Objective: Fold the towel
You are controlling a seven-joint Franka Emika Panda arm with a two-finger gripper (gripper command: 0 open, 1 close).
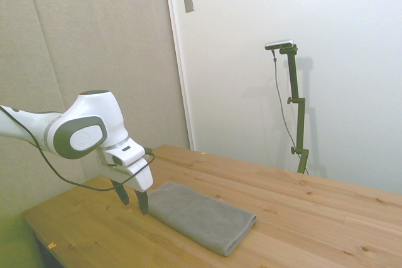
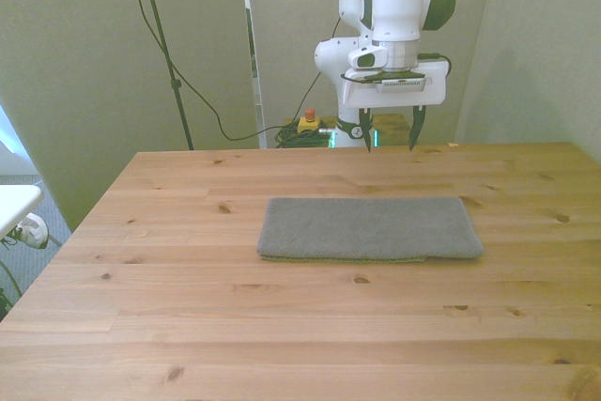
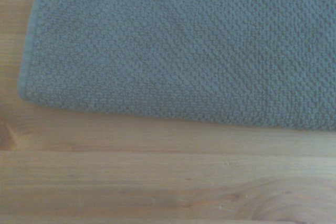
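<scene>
The towel [image 2: 369, 229] is a mid-grey terry oblong lying flat on the wooden table [image 2: 282, 326], long side across the front view. In the side view the towel [image 1: 202, 216] runs from the arm's side toward the right. My gripper [image 2: 388, 130] hangs open above the table just behind the towel's far edge, with nothing between its dark fingers. From the side, the gripper [image 1: 134, 198] hovers low at the towel's near-left end. The wrist view fills with towel weave [image 3: 189, 45] and its rounded edge over bare wood.
A pale wall stands behind the table. At the front view's left edge the corner of a white object [image 2: 14, 204] juts in beside the table. Cables and a yellow device with a red button [image 2: 308, 121] lie beyond the table's far edge.
</scene>
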